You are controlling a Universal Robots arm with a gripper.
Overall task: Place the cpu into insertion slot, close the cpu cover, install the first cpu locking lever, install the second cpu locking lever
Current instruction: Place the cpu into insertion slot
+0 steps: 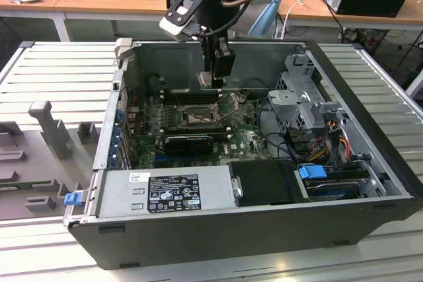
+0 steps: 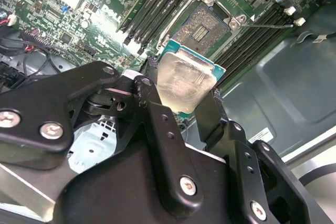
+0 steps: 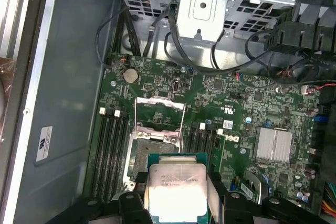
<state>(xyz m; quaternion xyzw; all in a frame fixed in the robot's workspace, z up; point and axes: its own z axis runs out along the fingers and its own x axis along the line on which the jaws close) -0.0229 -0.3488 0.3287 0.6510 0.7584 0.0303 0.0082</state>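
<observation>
Gripper (image 1: 213, 81) pinches cpu (image 3: 176, 184), slot (image 1: 196, 118) at its 6 o'clock in the exterior view; a tilted landing may bend pins (image 2: 202, 29)

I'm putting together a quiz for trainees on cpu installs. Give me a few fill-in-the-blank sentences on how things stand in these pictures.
1. The claw is shut on the ___.
2. The slot is ___, with no chip in it.
3. The cover at the slot is flipped ___, not closed.

Missing words: cpu; empty; open.
</observation>
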